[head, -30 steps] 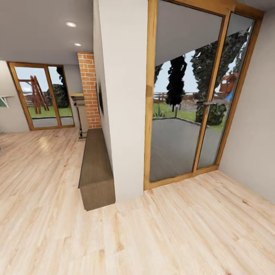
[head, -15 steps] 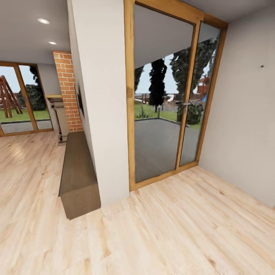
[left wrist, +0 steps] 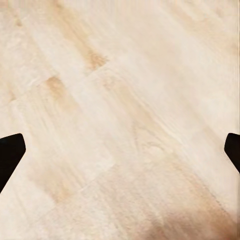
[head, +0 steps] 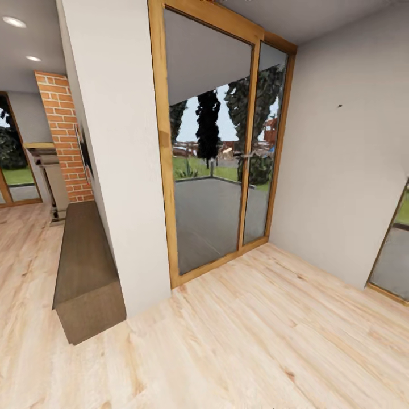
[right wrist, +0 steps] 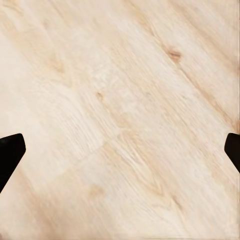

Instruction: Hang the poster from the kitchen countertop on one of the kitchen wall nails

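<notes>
Floor (head: 255, 341): pale wood planks, running across the room in the head view and under both wrist views.
Glass door (head: 216, 153): tall, two panes in a wooden frame, set in the far wall; trees, lawn and a paved terrace show through it.
White wall (head: 122, 170): a projecting partition just left of the door frame.
Low cabinet (head: 85, 267): long, dark brown, standing on the floor against the partition's left face.
Brick column (head: 62, 142): red brick, behind the far end of the cabinet.
Right wall (head: 341, 170): plain pale grey, meeting the door frame at the corner.
Nail (head: 339, 105): a small dark peg high on the right wall.
Left pincer (left wrist: 120, 150): two dark fingertips at opposite edges of the left wrist view, spread wide, nothing between them but floor.
Right pincer (right wrist: 120, 150): likewise spread wide over bare floor, holding nothing.
Poster: not in any view.
</notes>
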Controlling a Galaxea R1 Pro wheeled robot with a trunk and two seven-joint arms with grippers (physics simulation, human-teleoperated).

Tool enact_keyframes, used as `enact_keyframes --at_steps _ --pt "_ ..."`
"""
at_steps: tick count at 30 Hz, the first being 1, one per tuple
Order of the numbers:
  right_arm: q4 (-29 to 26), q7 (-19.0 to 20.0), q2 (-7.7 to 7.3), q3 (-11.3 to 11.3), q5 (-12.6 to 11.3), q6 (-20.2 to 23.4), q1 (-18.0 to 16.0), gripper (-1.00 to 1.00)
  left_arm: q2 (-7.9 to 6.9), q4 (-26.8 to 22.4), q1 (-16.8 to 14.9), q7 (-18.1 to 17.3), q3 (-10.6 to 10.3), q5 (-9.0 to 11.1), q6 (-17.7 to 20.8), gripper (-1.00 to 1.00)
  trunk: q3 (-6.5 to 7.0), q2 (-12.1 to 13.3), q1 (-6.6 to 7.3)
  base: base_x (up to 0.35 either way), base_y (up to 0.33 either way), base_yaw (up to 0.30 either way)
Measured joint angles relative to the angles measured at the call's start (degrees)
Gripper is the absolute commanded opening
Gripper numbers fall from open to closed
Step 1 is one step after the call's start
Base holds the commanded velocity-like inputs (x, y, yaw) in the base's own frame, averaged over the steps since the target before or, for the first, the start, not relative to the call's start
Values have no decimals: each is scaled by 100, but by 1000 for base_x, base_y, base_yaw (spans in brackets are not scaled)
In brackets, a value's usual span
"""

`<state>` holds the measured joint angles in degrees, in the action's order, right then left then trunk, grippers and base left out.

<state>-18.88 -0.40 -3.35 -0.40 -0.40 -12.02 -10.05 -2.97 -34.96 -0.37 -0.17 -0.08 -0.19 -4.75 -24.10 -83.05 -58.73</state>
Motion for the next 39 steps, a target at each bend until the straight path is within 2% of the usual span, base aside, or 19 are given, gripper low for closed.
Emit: enact_keyframes --at_steps 23,39 --pt "8 0 0 3 12 4 0 100 1 234 0 1 -40 -5 -7 100 82 0 0 0 0 -294" --pt "33 7 -4 40 42 52 0 100 1 235 3 1 -40 -5 -4 100 55 0 0 0 0 -297"
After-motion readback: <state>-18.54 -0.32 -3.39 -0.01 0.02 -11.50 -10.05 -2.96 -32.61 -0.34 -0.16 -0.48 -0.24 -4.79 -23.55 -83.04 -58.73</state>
